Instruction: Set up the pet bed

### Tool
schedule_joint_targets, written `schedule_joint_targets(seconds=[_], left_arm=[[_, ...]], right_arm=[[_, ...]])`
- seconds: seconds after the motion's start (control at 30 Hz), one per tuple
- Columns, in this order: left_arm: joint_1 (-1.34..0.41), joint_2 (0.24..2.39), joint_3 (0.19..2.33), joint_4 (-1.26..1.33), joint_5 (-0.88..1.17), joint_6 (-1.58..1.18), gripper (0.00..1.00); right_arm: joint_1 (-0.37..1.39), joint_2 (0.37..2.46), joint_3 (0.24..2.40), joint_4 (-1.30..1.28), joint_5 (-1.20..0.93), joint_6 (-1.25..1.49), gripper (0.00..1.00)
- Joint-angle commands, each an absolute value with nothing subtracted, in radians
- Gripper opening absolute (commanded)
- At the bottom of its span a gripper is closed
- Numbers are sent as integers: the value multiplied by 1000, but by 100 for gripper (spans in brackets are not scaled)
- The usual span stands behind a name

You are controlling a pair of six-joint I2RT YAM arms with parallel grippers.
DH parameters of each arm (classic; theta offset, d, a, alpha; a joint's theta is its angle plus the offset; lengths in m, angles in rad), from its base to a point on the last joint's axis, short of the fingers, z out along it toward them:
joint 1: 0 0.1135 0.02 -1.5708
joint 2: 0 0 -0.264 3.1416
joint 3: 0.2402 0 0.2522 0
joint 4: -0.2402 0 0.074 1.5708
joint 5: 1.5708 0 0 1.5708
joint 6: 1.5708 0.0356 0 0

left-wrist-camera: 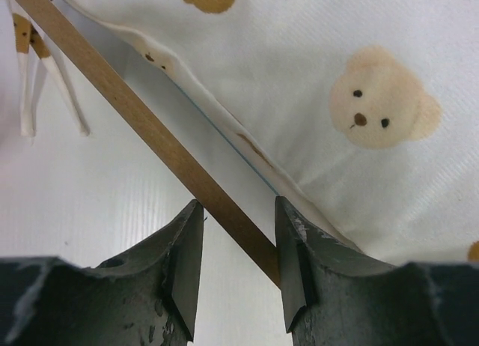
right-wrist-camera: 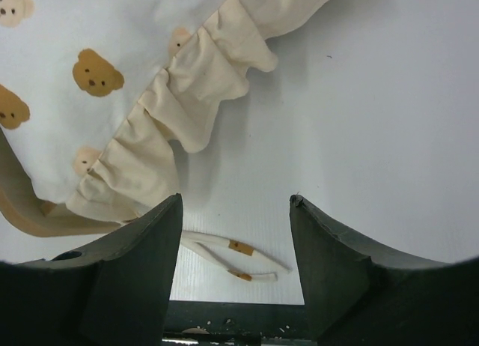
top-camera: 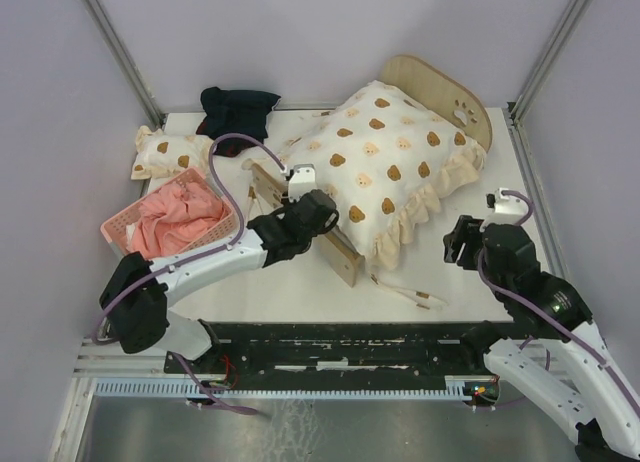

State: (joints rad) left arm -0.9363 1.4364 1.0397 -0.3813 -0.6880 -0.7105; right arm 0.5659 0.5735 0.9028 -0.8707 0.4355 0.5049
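Observation:
The pet bed stands at the middle back of the table. Its arched plywood headboard (top-camera: 445, 94) bears a dark paw print, and its low footboard (top-camera: 338, 250) faces me. A cream bear-print quilt (top-camera: 385, 167) with a ruffled edge covers the bed and hides the mattress. My left gripper (top-camera: 322, 220) is closed on the footboard's top edge (left-wrist-camera: 142, 125). In the left wrist view the left gripper (left-wrist-camera: 239, 204) has the quilt (left-wrist-camera: 337, 76) just beyond it. My right gripper (top-camera: 457, 242) is open and empty, right of the bed, over bare table (right-wrist-camera: 236, 201).
A pink plastic basket (top-camera: 118, 228) holding pink cloth stands at the left. A small bear-print pillow (top-camera: 165, 154) and a dark cloth (top-camera: 238, 107) lie at the back left. Loose quilt ties (top-camera: 410, 294) lie in front of the bed and show in the right wrist view (right-wrist-camera: 232, 256).

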Motion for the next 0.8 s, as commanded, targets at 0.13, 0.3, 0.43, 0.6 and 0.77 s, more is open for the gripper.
schedule_joint_targets(seconds=[0.13, 0.3, 0.43, 0.6, 0.77], left_arm=[[-869, 1510, 1100, -116, -328, -248, 3], [-871, 1467, 1062, -141, -151, -236, 3], [-872, 1347, 956, -139, -132, -216, 3], [-870, 1210, 873, -98, -250, -160, 3], [-842, 1278, 922, -35, -349, -104, 3]], right_arm=[[570, 601, 859, -774, 385, 459, 67], [569, 607, 857, -762, 393, 451, 67], [569, 608, 854, -758, 384, 459, 67], [569, 610, 834, -733, 356, 474, 66], [569, 629, 816, -691, 310, 482, 65]])
